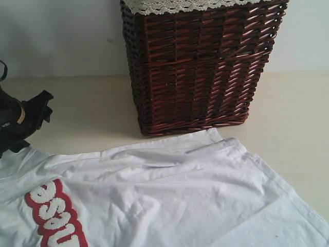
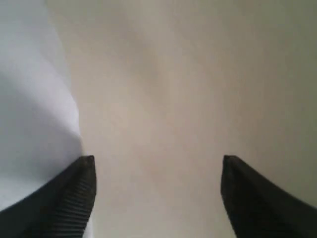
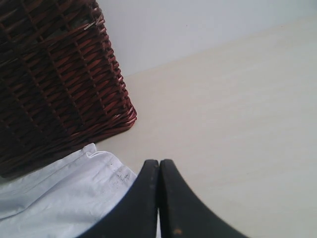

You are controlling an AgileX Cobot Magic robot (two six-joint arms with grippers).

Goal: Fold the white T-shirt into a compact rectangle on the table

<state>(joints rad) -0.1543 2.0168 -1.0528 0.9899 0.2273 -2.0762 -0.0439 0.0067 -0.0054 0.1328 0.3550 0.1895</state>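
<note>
I am looking at the white T-shirt (image 1: 180,190) lying spread across the table (image 1: 293,113). It is covering the part toward the edge nearest the exterior camera and running off the picture on that side. One corner of the shirt is sitting just beside the foot of the wicker basket (image 1: 200,72), which is standing toward the table's far edge. The red-outlined letters (image 1: 54,216) are facing up on the left side of the cloth.

My left gripper (image 2: 157,163) is hanging with its jaws wide apart and nothing between them. It is over bare table, with one finger right at the shirt's edge. My right gripper (image 3: 159,163) is sitting with its jaws pressed together, and I am not seeing any cloth between them. It is well back from the shirt's corner near the basket.

I am judging the shirt to be light, soft and limp. It is lying in shallow wrinkles, so it will likely sag and drag rather than keep its shape. I am thinking the edges and corners are the best places to pinch. The stitched hem there is giving the jaws something thicker to bite on than the flat middle.
</note>
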